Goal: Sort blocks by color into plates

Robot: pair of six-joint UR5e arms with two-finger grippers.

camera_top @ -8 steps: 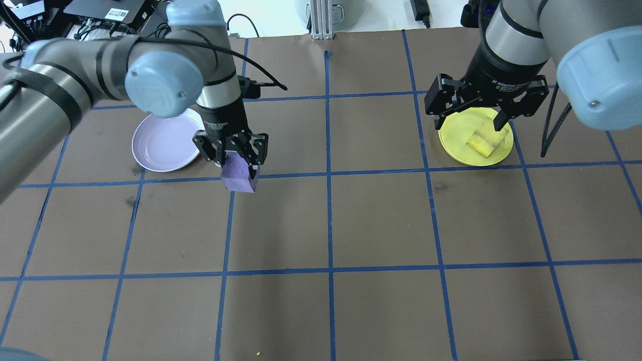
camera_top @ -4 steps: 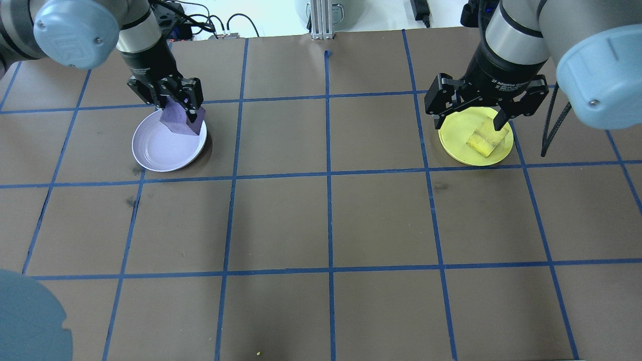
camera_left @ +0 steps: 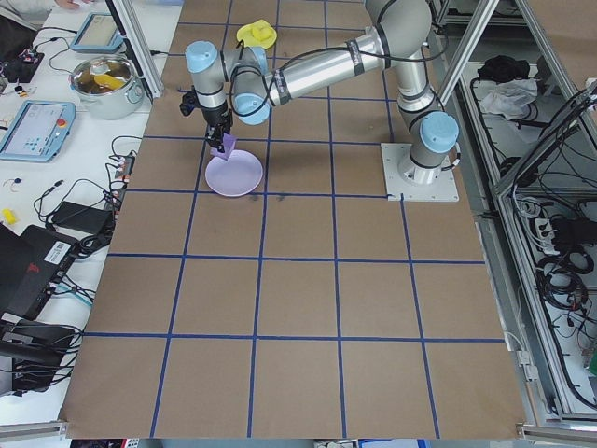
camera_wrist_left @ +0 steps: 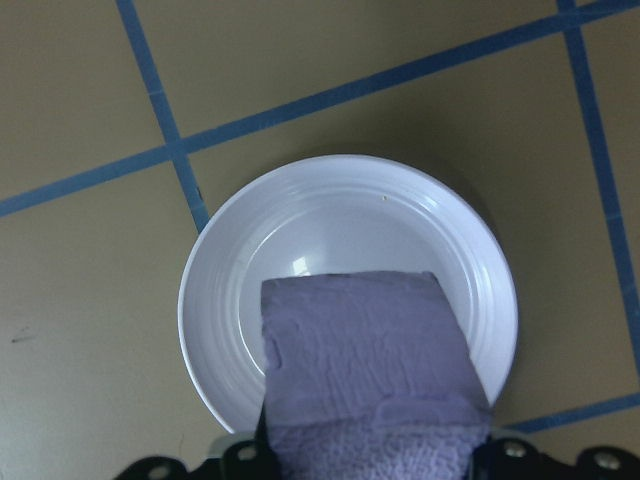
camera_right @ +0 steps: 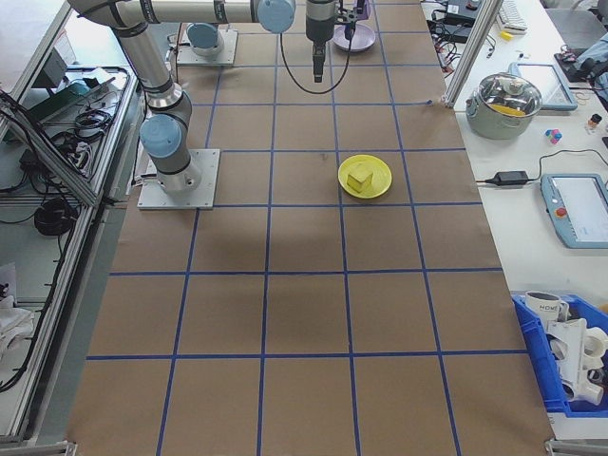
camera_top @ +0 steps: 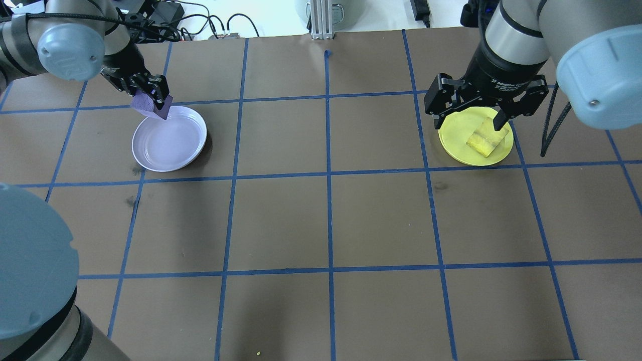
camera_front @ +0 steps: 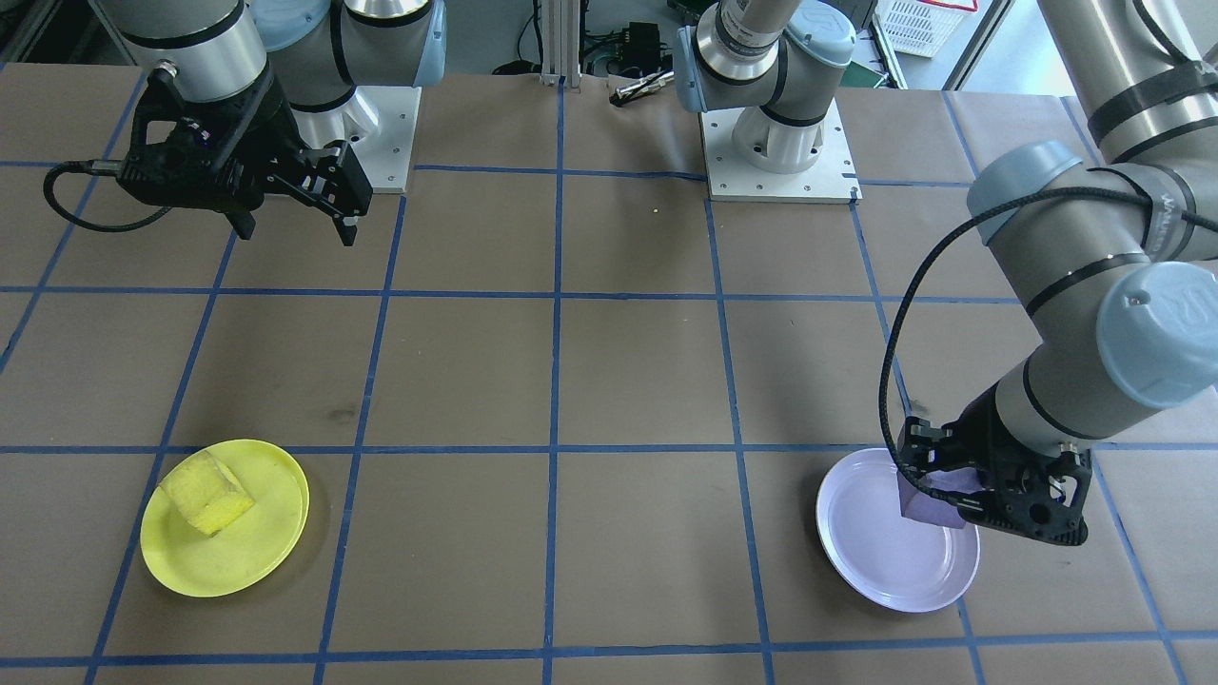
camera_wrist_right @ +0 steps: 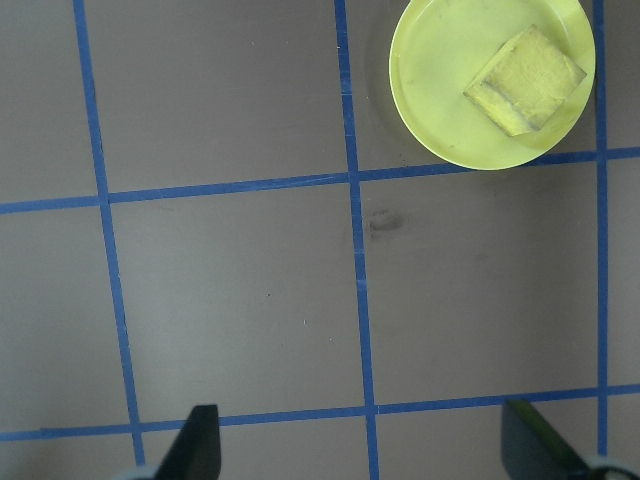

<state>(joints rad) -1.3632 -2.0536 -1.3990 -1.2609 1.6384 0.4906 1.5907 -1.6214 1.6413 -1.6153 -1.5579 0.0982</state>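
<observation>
Your counter (camera_top: 381,220) is brown, gridded with blue tape (camera_top: 328,173). Item one: lavender plate (camera_top: 175,150), on your robot's left side, nothing resting in it. Item two: purple block (camera_top: 148,105), clamped in the left claw (camera_top: 150,98) and held tilted above the plate's rim on the side away from the robot; from the left wrist view you see the block (camera_wrist_left: 375,365) over the near part of the plate (camera_wrist_left: 240,290), with the plate's far part bare beyond it. In the front-facing view the same block (camera_front: 937,502) sits between the left claw's (camera_front: 990,495) fingers at the plate's (camera_front: 885,561) edge. Item three: yellow plate (camera_top: 459,145), on the robot's right side. Item four: yellow block (camera_top: 485,141), lying in that plate, off-centre, free of any grip. Item five: right claw (camera_top: 469,113), fingers spread apart, holding nothing, raised well above the counter; in the front-facing view you find it (camera_front: 295,224) nearer the robot's base than the yellow plate (camera_front: 257,561).
</observation>
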